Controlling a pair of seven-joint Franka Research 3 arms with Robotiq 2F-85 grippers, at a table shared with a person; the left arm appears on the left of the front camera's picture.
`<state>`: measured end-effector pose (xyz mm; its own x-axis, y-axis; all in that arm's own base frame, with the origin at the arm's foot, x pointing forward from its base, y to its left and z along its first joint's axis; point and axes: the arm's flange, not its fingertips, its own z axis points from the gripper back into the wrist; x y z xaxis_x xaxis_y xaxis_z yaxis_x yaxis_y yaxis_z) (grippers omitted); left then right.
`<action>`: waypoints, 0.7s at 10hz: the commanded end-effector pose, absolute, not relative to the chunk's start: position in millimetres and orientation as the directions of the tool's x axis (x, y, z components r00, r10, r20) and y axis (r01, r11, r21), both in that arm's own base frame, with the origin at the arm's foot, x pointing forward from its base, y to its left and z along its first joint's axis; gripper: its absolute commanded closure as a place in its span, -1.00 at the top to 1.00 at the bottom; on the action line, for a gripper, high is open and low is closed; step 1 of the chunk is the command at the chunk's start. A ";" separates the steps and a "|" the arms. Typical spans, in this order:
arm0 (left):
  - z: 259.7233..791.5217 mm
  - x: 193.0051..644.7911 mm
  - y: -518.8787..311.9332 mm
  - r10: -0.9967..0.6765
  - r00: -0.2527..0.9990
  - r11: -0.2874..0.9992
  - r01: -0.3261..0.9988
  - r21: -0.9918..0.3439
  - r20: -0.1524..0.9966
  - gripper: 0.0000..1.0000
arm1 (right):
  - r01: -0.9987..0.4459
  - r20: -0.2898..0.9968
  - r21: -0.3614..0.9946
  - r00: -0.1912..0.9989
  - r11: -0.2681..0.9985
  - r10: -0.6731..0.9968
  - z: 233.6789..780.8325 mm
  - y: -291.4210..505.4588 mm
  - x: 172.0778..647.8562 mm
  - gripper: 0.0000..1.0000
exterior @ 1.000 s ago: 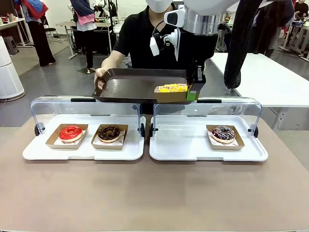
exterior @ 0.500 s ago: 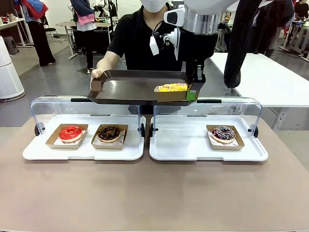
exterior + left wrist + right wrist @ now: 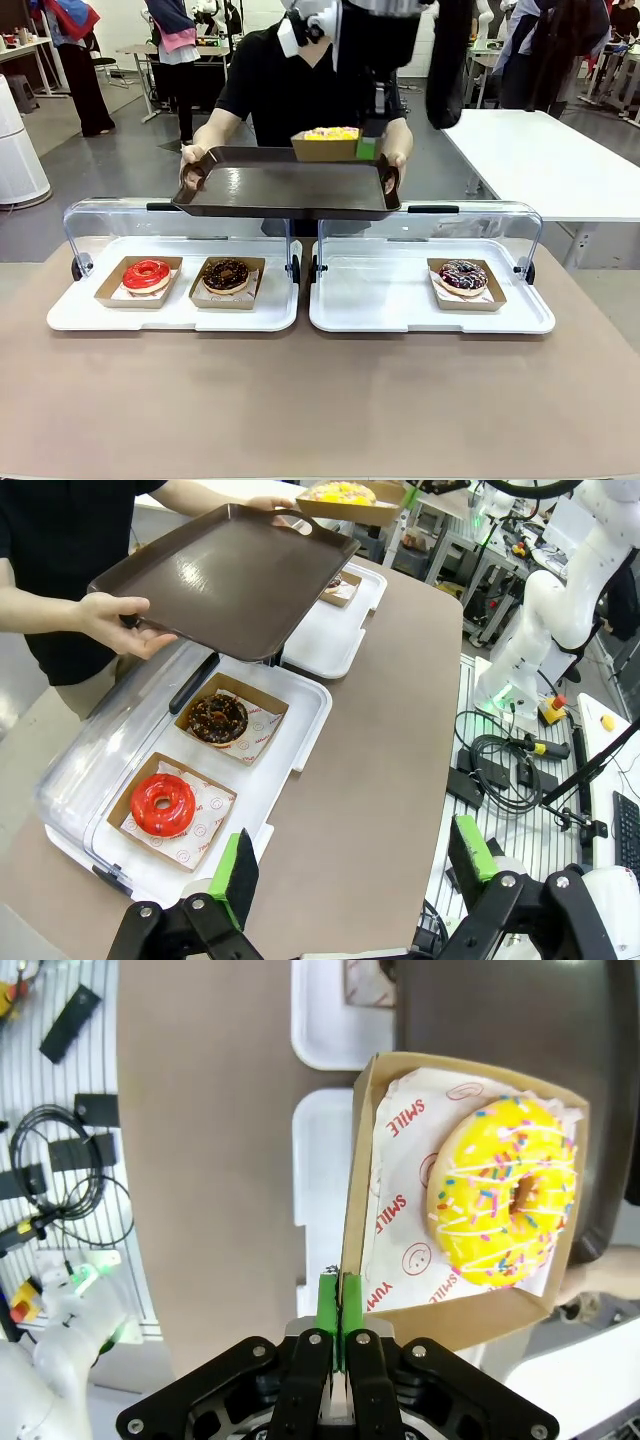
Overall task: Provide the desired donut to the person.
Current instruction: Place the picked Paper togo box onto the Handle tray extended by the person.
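Front view: a brown tray (image 3: 285,190) is held level by the person (image 3: 300,80) above the counter (image 3: 320,400). The yellow donut (image 3: 331,133), in its box (image 3: 325,151), is held at the tray's far rim, about one o'clock, by the right claw (image 3: 368,150).

Left wrist view: the left claw (image 3: 352,865) is seen spread wide, nothing between its fingers. The yellow donut (image 3: 340,492) is seen at twelve o'clock.

Right wrist view: the right claw (image 3: 338,1310) is clamped on the box (image 3: 358,1180) wall, and the yellow donut (image 3: 505,1190) is seen at two o'clock.
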<state>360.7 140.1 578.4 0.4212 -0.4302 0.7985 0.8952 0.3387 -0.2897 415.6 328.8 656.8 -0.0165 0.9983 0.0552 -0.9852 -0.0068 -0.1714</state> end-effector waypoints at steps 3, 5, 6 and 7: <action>580.5 359.6 141.8 -0.427 0.418 0.333 0.897 -0.290 0.802 1.00 | -0.981 -0.018 -0.194 0.025 0.021 1.000 656.2 381.0 475.8 -0.96; 580.5 359.6 141.8 -0.427 0.418 0.333 0.897 -0.290 0.802 1.00 | -0.982 -0.024 -0.175 0.072 0.067 0.997 641.2 372.4 501.4 -0.96; 580.5 359.6 141.8 -0.427 0.418 0.333 0.897 -0.290 0.802 1.00 | -0.985 -0.027 -0.160 0.073 0.067 0.997 633.2 363.4 507.1 -0.96; 580.5 359.6 141.8 -0.427 0.418 0.333 0.897 -0.290 0.802 1.00 | -0.987 -0.017 -0.150 0.064 0.061 0.998 624.1 354.2 511.1 -0.96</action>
